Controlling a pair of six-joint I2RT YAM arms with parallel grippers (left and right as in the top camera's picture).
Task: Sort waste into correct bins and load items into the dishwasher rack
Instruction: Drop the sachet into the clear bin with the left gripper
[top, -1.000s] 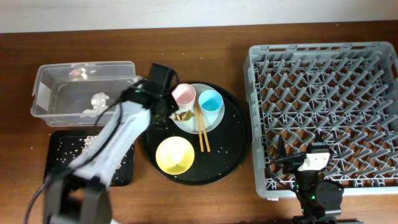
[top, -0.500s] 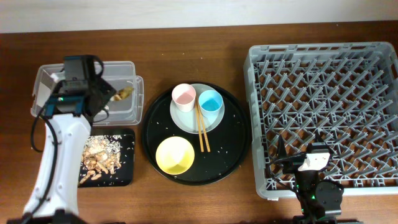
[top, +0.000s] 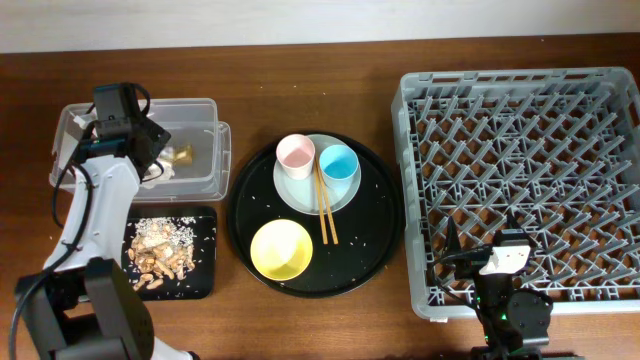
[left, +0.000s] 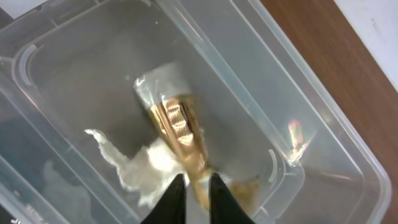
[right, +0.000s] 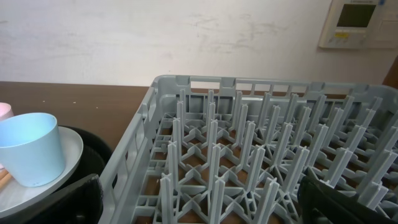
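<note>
Wrapper (left: 180, 134) is dropping from the left gripper (left: 194, 186) into the clear tub (top: 195, 105), upper left.

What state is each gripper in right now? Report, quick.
Left gripper: opening, wrapper released, over the tub.
Right gripper: open, empty.

place: robot test room | cues: wooden table (top: 300, 60), bare white wall (right: 155, 37), wall control panel (right: 357, 22)
</note>
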